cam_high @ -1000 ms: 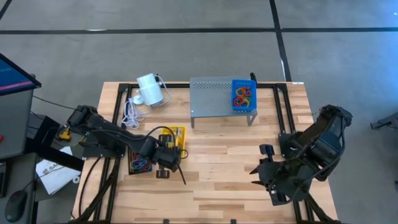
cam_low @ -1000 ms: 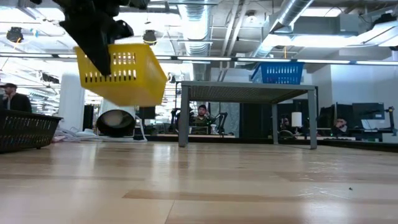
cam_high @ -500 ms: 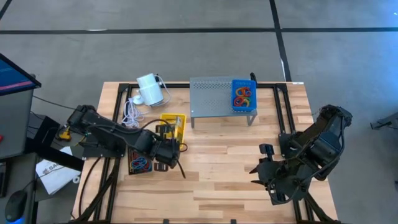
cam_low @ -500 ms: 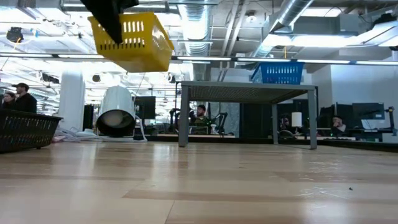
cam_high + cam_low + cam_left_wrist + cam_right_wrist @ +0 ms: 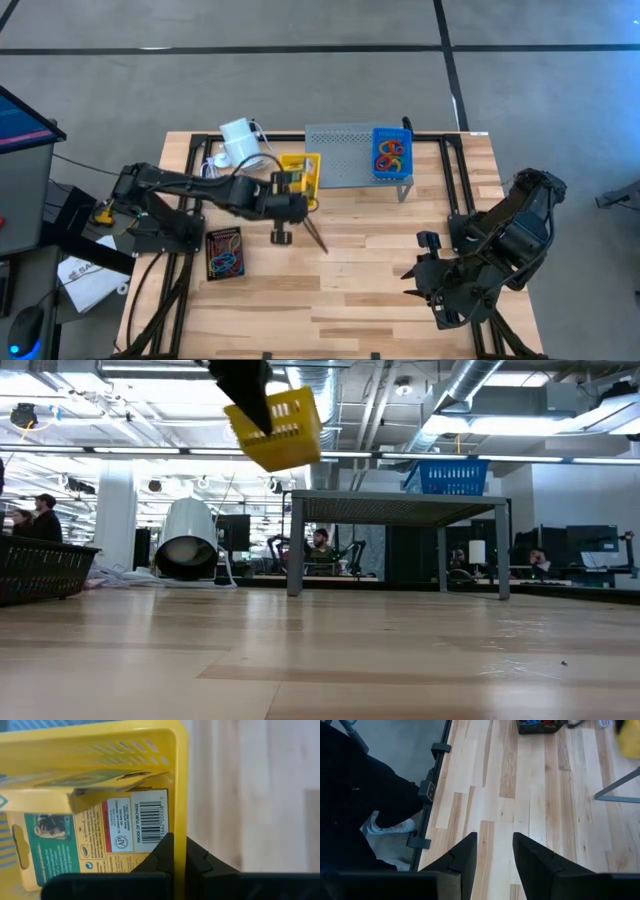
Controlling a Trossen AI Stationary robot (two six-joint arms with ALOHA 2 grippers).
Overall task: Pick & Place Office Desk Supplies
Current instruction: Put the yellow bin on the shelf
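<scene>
A yellow basket holding yellow-green crayon boxes hangs in the air beside the left end of the grey perforated shelf; in the low view the yellow basket is tilted, high above the table. My left gripper is shut on it. A black basket of rubber-band loops rests on the table at the left. A blue basket of coloured loops stands on the shelf. My right gripper waits open over the table's right near part. My left gripper pinches the yellow basket's side wall at its rim, one finger inside the basket and the other outside. The basket is lifted clear of the table and sits tilted in the hold.
A white cylinder with coiled white cord lies at the far left, close to the carried basket. The shelf's legs stand on the far middle of the table. Bare wood spreads across the middle and near side. People show in the room behind.
My left gripper has moved up, toward the far edge and toward the right, carrying the yellow basket from beside the black basket to the shelf's left end. The basket has risen higher and stays tilted.
</scene>
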